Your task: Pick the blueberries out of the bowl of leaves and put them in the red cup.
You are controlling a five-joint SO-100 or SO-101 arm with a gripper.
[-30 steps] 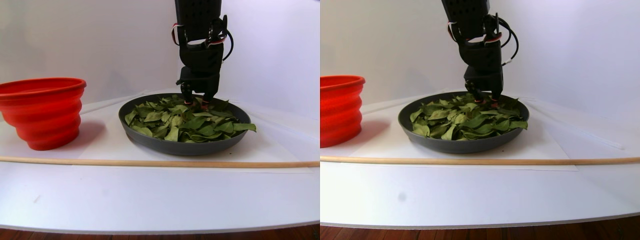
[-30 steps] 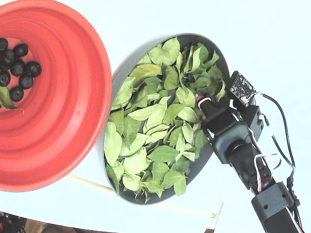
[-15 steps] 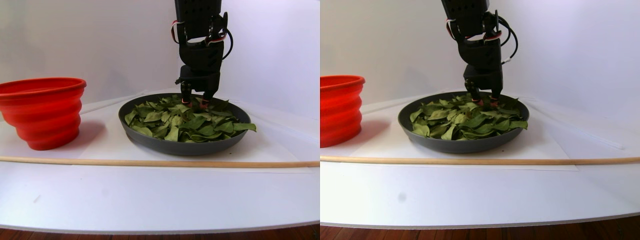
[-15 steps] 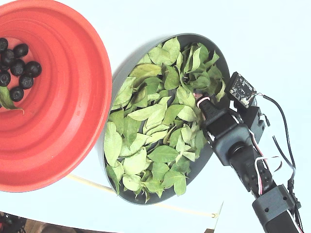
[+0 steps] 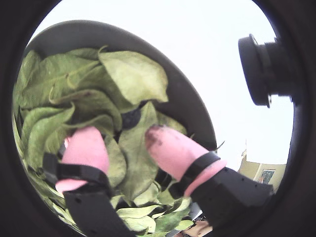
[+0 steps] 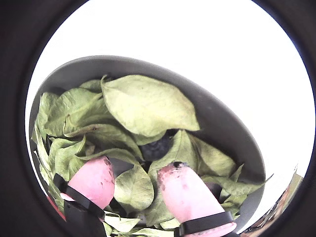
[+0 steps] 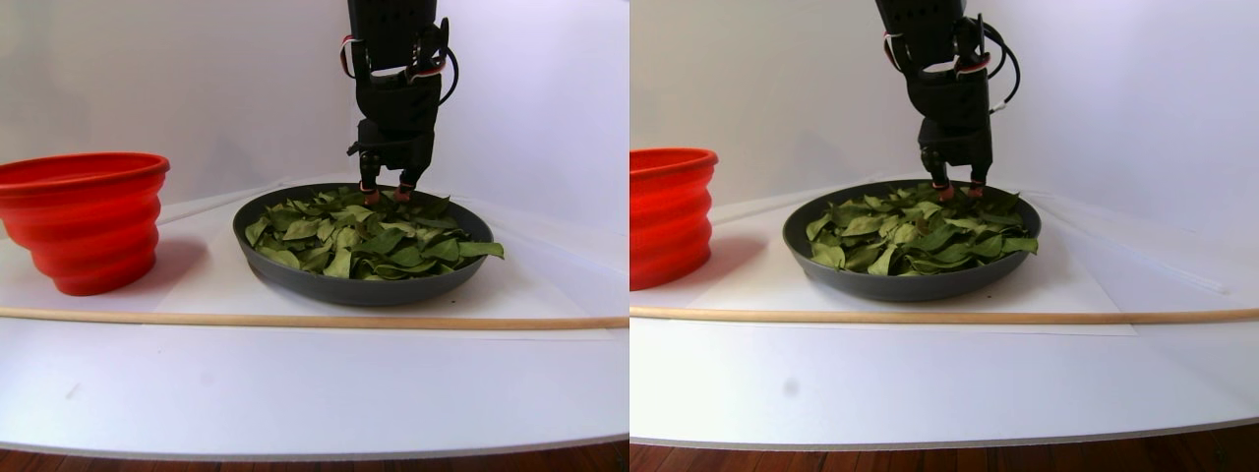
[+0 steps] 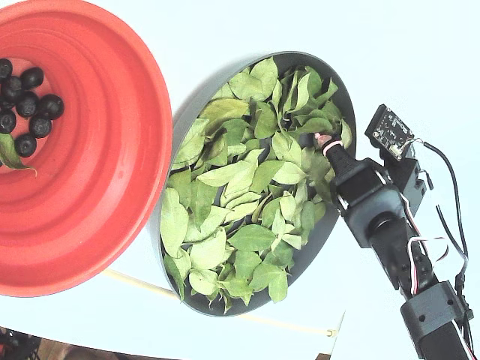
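The gripper [image 6: 134, 185] is held open and empty just above the leaves [image 8: 225, 217] in the bowl [image 8: 339, 90], seemingly to straddle a half-buried blueberry [image 6: 155, 147] seen only in both wrist views. Only the fixed view shows berries [image 8: 30, 101] gathered in the red cup [image 8: 112, 172].

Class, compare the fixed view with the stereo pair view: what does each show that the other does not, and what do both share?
Only the fixed view shows the blueberries lying inside the red cup, with one leaf beside them. Only the stereo pair view shows the cup's stepped outer wall. Both show the bowl filled with leaves and the gripper above its far rim area.
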